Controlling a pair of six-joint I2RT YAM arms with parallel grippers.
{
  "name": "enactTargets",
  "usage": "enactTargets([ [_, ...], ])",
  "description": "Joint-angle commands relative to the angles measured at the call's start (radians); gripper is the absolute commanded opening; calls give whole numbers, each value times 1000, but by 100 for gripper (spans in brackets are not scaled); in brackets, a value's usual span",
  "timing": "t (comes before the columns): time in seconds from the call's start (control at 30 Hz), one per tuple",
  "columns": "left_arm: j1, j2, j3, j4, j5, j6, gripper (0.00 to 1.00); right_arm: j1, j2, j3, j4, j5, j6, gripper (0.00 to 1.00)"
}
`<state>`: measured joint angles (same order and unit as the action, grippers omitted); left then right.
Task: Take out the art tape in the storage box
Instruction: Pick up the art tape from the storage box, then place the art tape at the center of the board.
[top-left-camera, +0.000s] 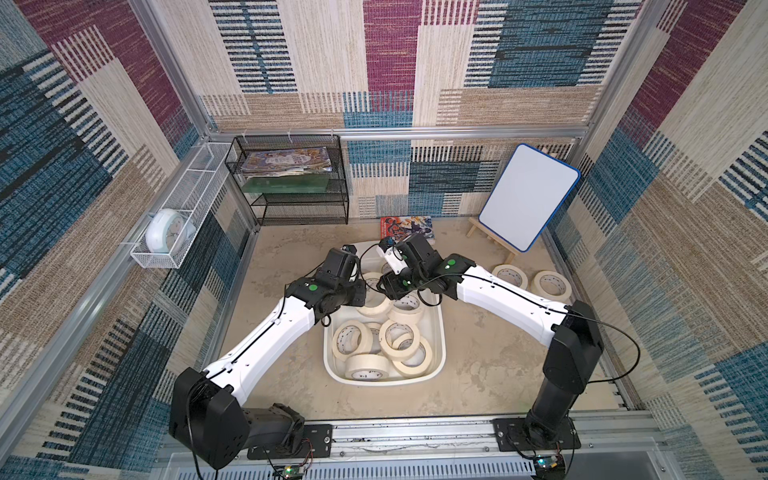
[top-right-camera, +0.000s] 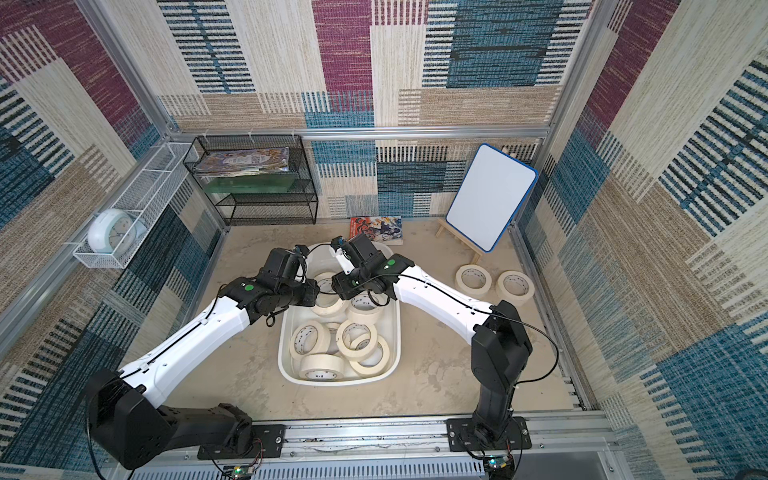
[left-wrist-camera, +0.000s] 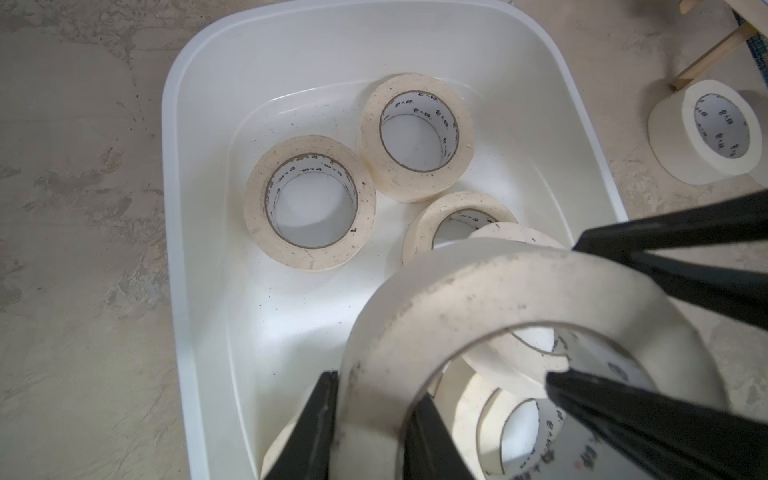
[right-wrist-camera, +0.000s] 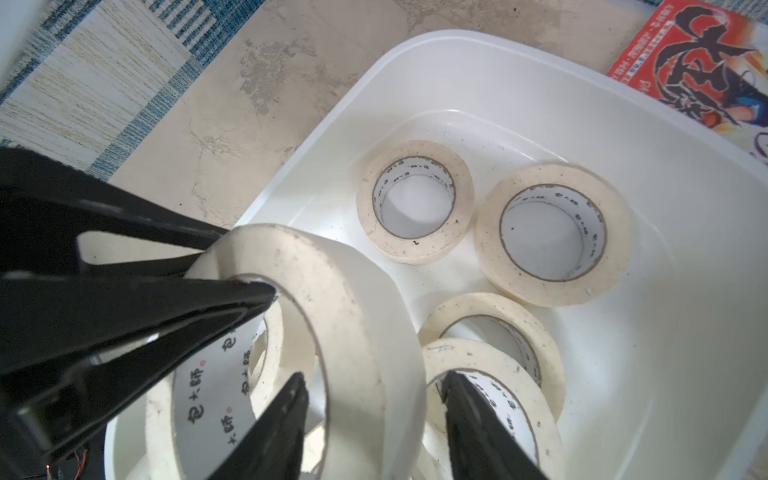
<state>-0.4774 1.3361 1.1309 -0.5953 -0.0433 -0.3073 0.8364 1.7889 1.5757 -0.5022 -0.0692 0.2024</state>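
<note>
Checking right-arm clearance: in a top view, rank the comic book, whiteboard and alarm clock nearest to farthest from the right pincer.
From the right pincer:
1. Red-and-blue printed comic book, lying flat, back centre.
2. Blue-framed white whiteboard, propped back right.
3. Pale round alarm clock, in the white wire basket, left wall.

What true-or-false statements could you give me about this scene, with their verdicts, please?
1. Two tape rolls lie on the table outside the box. True.
2. The box is empty. False: several rolls lie inside.
3. The left gripper pinches a roll by its wall. True.
4. The whiteboard lies flat. False: it stands on a wooden easel.
5. The clock sits on the table. False: it sits in the white wire basket.
</note>
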Motion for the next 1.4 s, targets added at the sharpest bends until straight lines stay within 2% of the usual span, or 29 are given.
enactTargets([
  [0.0, -10, -5, 1, 31, 14, -8, 28, 1, 12, 12, -7, 50, 6, 30],
  [0.03, -11, -10, -4, 33, 12, -8, 31, 0, 11, 14, -6, 60, 5, 22],
  [0.2, -15, -38, -30, 62, 40, 19, 55, 0, 26, 30, -6, 121, 26, 8],
  [0.27, -15, -60, -40, 76, 53, 24, 73, -4, 32, 50, -23, 159, 27, 0],
  [0.3, -15, -79, -48, 84, 57, 27, 89, -8, 27, 57, -30, 160, 26, 0],
  [0.33, -16, -99, -52, 87, 56, 31, 99, -14, 14, 55, -29, 156, 31, 0],
  [0.47, -17, -216, -78, 97, 20, 32, 99, -48, -58, -5, -2, 177, 64, 0],
  [0.6, -17, -313, -104, 89, -49, 37, 99, -147, -135, -87, 1, 190, 91, 0],
  [0.83, -15, -318, -158, 88, -76, 37, 98, -384, -222, -206, 23, 200, 76, 0],
  [1.1, -15, -242, -227, 180, -57, 14, 95, -563, -81, -233, 64, 192, 42, 0],
  [1.37, -15, -142, -167, 180, -22, 51, 95, -669, 90, -196, 87, 169, 18, 0],
])
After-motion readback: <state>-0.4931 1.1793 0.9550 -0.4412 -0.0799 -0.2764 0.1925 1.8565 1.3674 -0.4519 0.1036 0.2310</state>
